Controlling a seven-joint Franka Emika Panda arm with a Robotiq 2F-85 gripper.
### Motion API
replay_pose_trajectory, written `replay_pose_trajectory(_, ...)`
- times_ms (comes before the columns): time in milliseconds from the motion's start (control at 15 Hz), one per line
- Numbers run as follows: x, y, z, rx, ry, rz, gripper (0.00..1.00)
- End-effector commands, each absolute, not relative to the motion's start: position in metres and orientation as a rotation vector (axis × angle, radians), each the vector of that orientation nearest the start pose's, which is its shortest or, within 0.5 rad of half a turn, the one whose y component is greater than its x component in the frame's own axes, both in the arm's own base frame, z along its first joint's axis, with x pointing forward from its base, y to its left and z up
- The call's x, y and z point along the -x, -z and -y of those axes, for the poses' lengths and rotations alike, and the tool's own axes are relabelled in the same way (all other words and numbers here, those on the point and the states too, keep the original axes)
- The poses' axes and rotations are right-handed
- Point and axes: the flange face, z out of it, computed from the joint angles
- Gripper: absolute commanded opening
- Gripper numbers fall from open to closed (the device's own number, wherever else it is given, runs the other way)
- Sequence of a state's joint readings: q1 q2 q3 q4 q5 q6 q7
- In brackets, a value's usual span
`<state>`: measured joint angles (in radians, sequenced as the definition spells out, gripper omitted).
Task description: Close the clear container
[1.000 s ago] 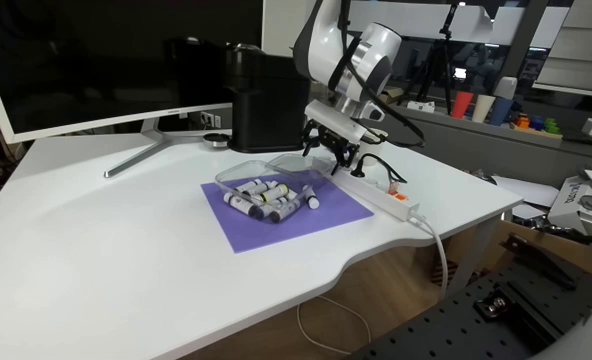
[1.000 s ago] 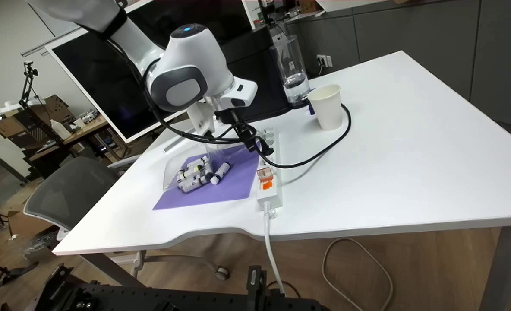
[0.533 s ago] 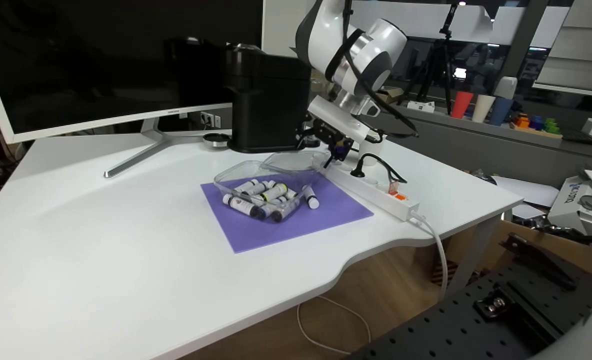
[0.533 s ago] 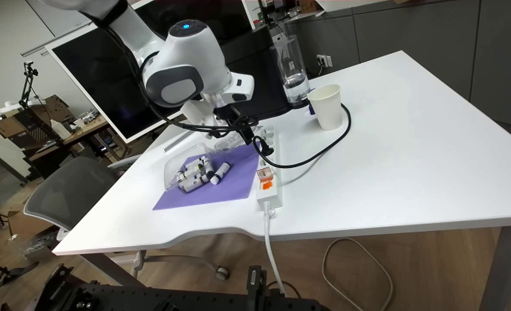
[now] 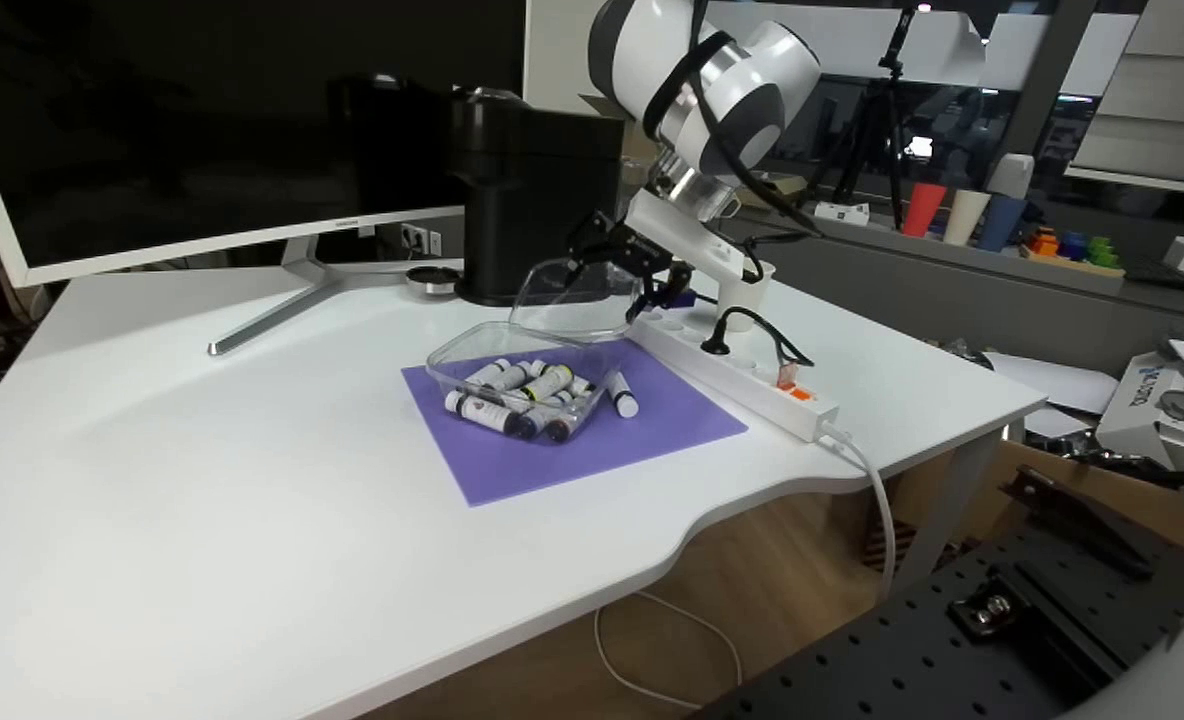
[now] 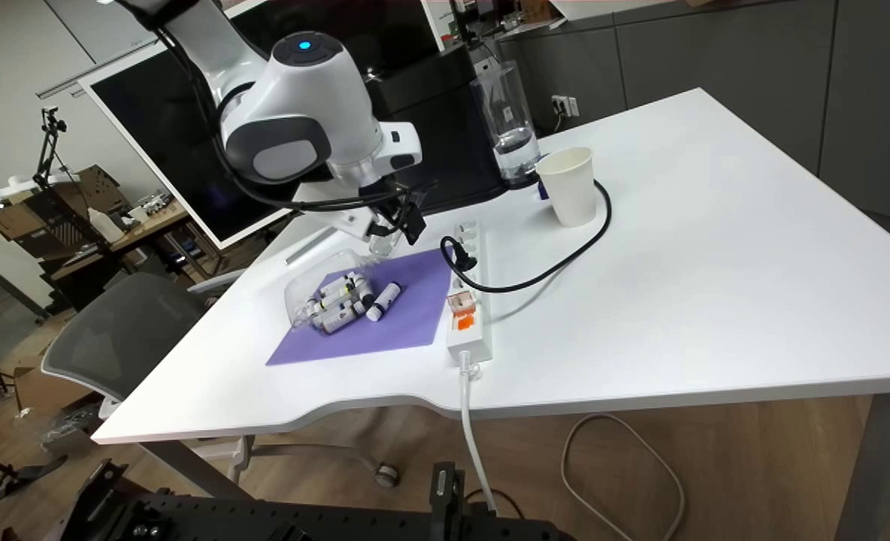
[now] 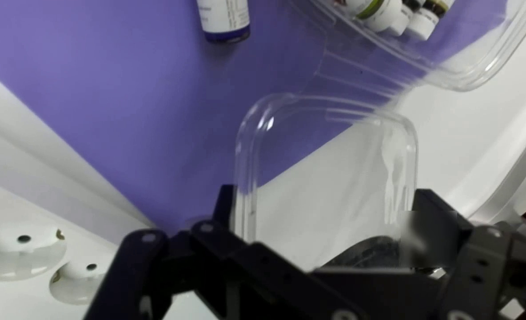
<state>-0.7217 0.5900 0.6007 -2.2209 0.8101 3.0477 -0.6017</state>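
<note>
The clear container is a shallow transparent tub (image 5: 462, 350) on a purple mat, holding several small white-labelled bottles (image 5: 550, 385). It also shows in the wrist view (image 7: 472, 82) at the top right. Its clear lid (image 5: 564, 300) is swung open behind the tub and stands tilted up; a clear hinge strip seems to join them. My gripper (image 5: 607, 291) is at the lid's far end. In the wrist view the two fingers (image 7: 325, 191) stand open at opposite side edges of the lid (image 7: 325, 155). The lid's far edge is hidden behind the gripper body.
A loose bottle (image 5: 622, 394) lies on the purple mat (image 5: 652, 430) beside the tub. A white power strip (image 5: 742, 385) with a plugged black cable is close to the gripper. A black machine (image 5: 542, 200), a paper cup (image 6: 570, 188) and a large monitor (image 5: 252, 130) stand around.
The lid has gone from lying low behind the tub to tilted up. My gripper has moved toward the black machine, away from the power strip, with the lid between its fingers.
</note>
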Motion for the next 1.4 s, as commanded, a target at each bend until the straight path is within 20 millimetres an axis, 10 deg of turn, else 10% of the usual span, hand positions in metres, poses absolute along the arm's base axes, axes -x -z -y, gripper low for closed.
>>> replay_pose_trajectory(0,-0.518,-0.169,0.105,2.696,0.497,-0.438,1.00)
replay_pose_trajectory(1333,-0.501,-0.225,0.065,2.797,0.725,0.084,1.00)
